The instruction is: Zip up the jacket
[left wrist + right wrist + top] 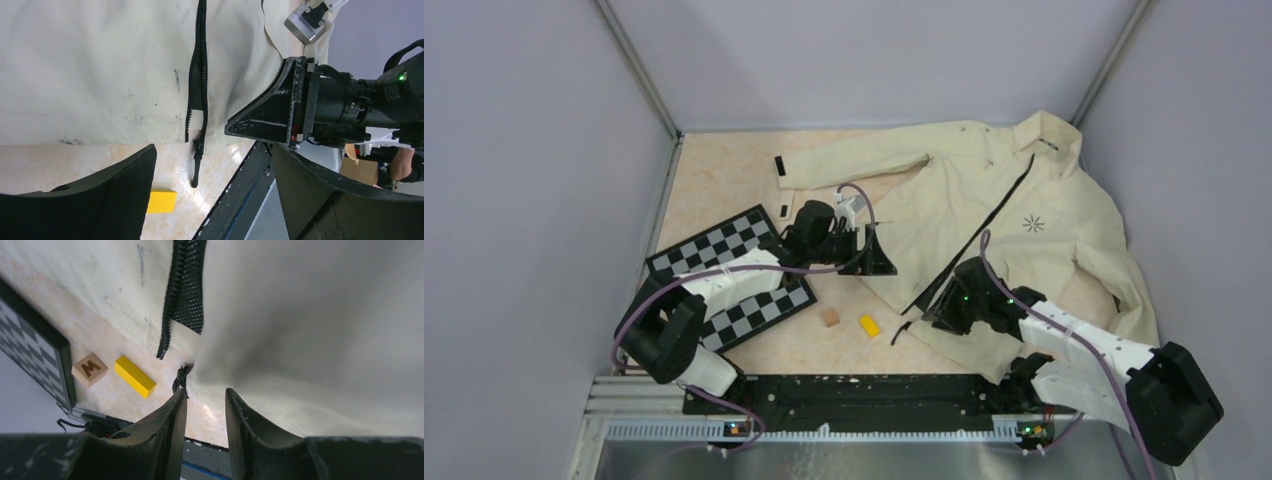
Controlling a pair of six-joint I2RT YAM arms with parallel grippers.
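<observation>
Pale grey walls close in a beige table (724,180), and my two bases sit at its near edge. The jacket (1014,200) lies spread towards the far right corner, collar nearest that corner, one sleeve stretched along the far edge and the hem pointing to the middle of the near edge. Its dark zipper (984,230) runs down from the collar and gapes apart at the hem, where the black pull (197,160) hangs off the cloth onto the bare table.

My left gripper (872,255) hovers mid-table beside the hem, jaws spread wide with nothing between them. My right gripper (204,392) sits at the hem's edge, jaws only a narrow slot apart, and I see no cloth pinched there.

A checkerboard (724,270) lies towards the left edge. A yellow block (869,325) and a wooden letter block (89,369) sit just beside each other near the hem.
</observation>
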